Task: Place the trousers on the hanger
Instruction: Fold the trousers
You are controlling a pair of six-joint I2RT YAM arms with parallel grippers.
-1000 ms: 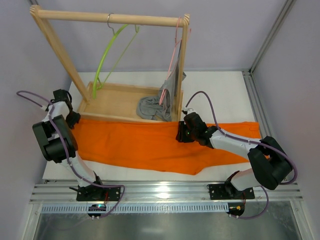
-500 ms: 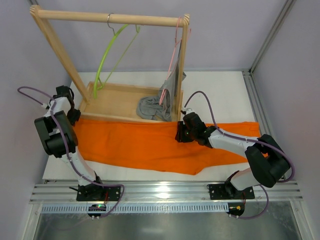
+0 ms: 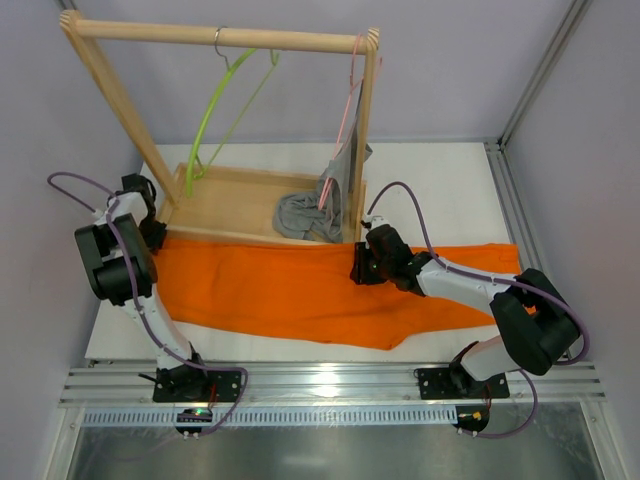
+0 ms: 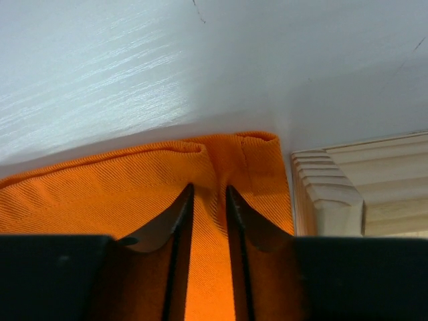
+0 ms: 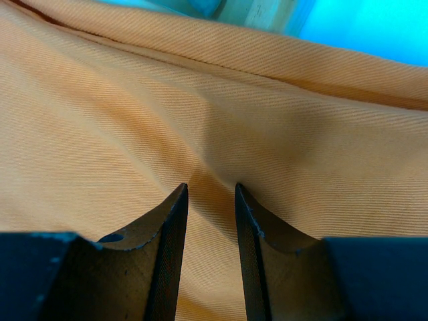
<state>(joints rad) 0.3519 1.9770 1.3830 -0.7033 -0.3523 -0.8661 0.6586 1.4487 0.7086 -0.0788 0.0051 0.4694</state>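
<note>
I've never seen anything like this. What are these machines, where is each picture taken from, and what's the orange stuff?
These are two robot arms bolted at the near edge of the table. The wide picture looks down from above and behind; the two close-ups come from cameras on their wrists. The orange cloth is the trousers, spread flat before a wooden rack. On it hang an empty lime-green hanger and a pink hanger bearing a grey garment. The left gripper pinches the trousers' corner beside the rack's base; the right gripper is part open at the cloth about mid-length.
</note>
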